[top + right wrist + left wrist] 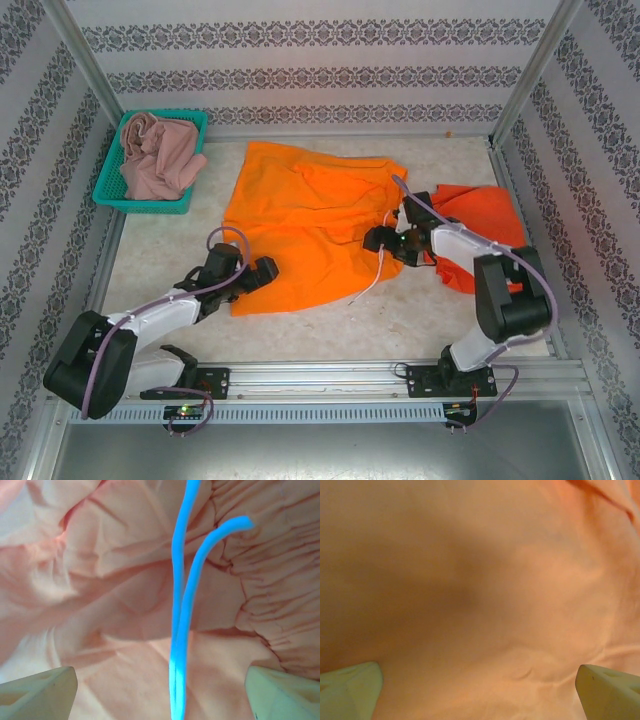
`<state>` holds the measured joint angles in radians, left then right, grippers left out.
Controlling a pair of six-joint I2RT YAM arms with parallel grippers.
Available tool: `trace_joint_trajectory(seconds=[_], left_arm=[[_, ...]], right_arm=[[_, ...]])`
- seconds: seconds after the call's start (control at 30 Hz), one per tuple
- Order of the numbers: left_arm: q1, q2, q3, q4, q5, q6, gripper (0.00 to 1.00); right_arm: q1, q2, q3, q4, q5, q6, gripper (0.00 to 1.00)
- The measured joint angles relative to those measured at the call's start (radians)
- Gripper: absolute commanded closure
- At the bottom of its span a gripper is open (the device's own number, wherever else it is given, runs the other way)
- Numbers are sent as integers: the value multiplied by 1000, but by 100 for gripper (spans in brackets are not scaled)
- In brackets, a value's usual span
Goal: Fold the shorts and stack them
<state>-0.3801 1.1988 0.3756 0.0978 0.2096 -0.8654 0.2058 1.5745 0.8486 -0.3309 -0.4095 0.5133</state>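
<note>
The bright orange shorts [310, 225] are spread flat mid-table. The left gripper [268, 270] is held wide open over their near left edge, with nothing grasped. The right gripper [370, 240] is likewise spread and empty at the gathered waistband, a drawstring [180, 630] lying between its fingers, possibly untouched. The red-orange shorts [485, 210] are bunched at the right, and the dusty pink shorts [160, 155] are heaped in the teal mesh basket [140, 205].
</note>
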Motion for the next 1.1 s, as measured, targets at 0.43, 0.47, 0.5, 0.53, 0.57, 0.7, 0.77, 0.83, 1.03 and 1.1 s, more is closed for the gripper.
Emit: trace_joint_trajectory(seconds=[0.43,0.47,0.5,0.53,0.57,0.7,0.77,0.83,1.03,1.1], left_arm=[[93,-165,-40,-103,26,23,0],[93,-184,-40,-112,26,23,0],[93,-200,-40,-120,26,23,0],[93,-208,-40,-123,26,23,0],[93,-212,-40,-126,26,23,0],[93,-203,-44,-136,26,22,0],[92,-192,-53,-137,26,21,0],[92,-184,-63,-142,25,20,0],[92,-199,-69,-157,18,19,0],[92,-239,-66,-208,4,19,0]], right_arm=[[-2,-1,323,-68,-23,10,13],[-7,52,385,-62,-23,5,13],[-14,104,436,-57,-24,4,14],[-23,153,475,-51,-28,3,14],[-32,203,509,-49,-29,3,14],[-78,408,631,-54,-43,5,15],[-97,489,677,-60,-45,7,16],[-114,557,725,-69,-47,12,16],[-158,653,837,-84,-68,87,16],[-165,658,840,-77,-72,119,16]])
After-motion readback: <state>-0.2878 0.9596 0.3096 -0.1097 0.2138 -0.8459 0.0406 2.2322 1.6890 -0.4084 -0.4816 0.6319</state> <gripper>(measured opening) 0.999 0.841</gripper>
